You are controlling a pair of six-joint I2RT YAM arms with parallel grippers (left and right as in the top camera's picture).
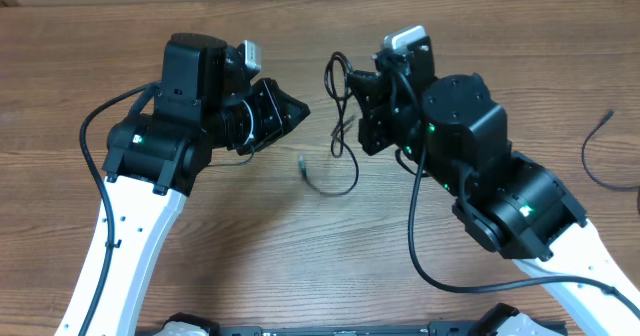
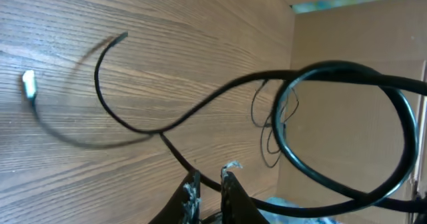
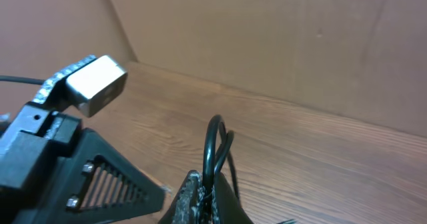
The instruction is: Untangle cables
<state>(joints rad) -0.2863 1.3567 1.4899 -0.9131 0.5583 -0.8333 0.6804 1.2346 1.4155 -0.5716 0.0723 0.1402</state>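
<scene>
The left hand [image 2: 211, 183] was pinched narrow but empty; the right hand [image 3: 203, 187] gripped a cable's loop [image 3: 209, 147] above the tabletop [image 1: 250, 246].

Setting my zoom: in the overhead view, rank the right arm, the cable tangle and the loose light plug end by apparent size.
1. right arm, clearly largest, though it stands nearer the camera
2. cable tangle
3. plug end, clearly smallest

Evenly lit; wrist close-ups seemingly blurred.
</scene>
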